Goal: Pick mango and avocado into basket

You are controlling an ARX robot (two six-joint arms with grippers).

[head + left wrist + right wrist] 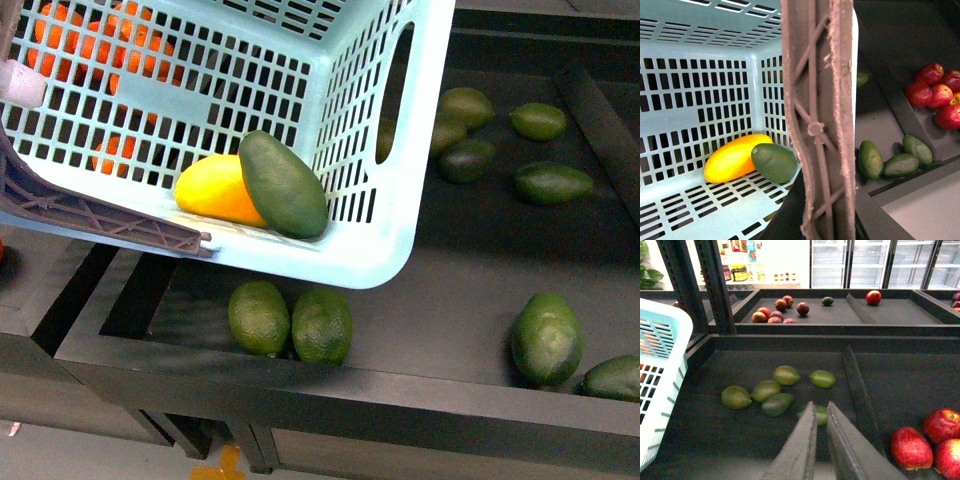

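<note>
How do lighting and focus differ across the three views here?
Front view: even light, the mango and avocado sharp in the basket, shelf dark. Left wrist view: the brown bar close up, filling the middle. Right wrist view: bright, washed-out background behind the dim shelf; the right end effector slightly soft.

basket (400, 240) cut off at frame top, avocado (283, 184) overlapping mango (218, 190) end

The right claw (821, 412) shows in the right wrist view: two long, flat fingers (799, 450) of dark grey, matte material, tapering to narrow tips. Their faces are plain, with no visible screws, cables or markings.
</note>
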